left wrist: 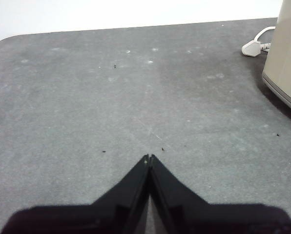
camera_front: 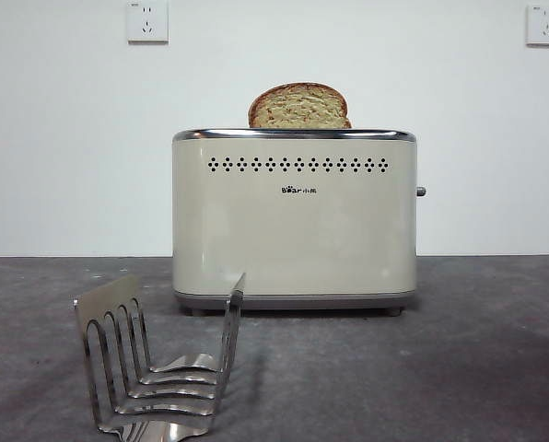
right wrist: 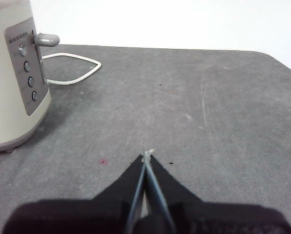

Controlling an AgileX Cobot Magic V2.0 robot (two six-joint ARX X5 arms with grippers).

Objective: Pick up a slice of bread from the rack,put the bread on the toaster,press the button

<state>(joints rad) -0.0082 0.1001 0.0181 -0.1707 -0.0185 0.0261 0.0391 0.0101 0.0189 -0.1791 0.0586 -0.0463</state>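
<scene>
Left claw [left wrist: 149, 157]: black jaws pressed together, tips meeting in a point, clamped on nothing, hovering over bare grey table [left wrist: 111, 97]. Off to one side, only a cream corner of the toaster [left wrist: 287, 58], cut off by the picture's edge, with a white plug [left wrist: 252, 48] and a stretch of cord lying on the table beside it.

Right claw [right wrist: 146, 157]: jaws likewise together, nothing between them, over the same grey surface. Well apart from it, the toaster's end face [right wrist: 16, 78], partly cropped, showing a grey panel of round knobs [right wrist: 27, 66] and a grey lever, the button [right wrist: 47, 40], jutting out near the top. White cable [right wrist: 72, 68] looping on the table behind. Markings on the panel too small to read.

Neither claw visible from the front.

Out front, toaster [camera_front: 295, 221] standing square in the middle of the table, chrome rim on top, row of dark holes, small dark logo. Slice of bread [camera_front: 299, 106] upright in the top slot, only its domed upper part showing, the rest hidden inside. Button [camera_front: 421, 191] just a small grey stub poking from the right edge.

Nearer the camera and lower left, steel rack [camera_front: 159, 359] with its wire loops, no bread in it, bottom cut off by the frame. Two white wall sockets [camera_front: 146, 21] high on the wall behind.
</scene>
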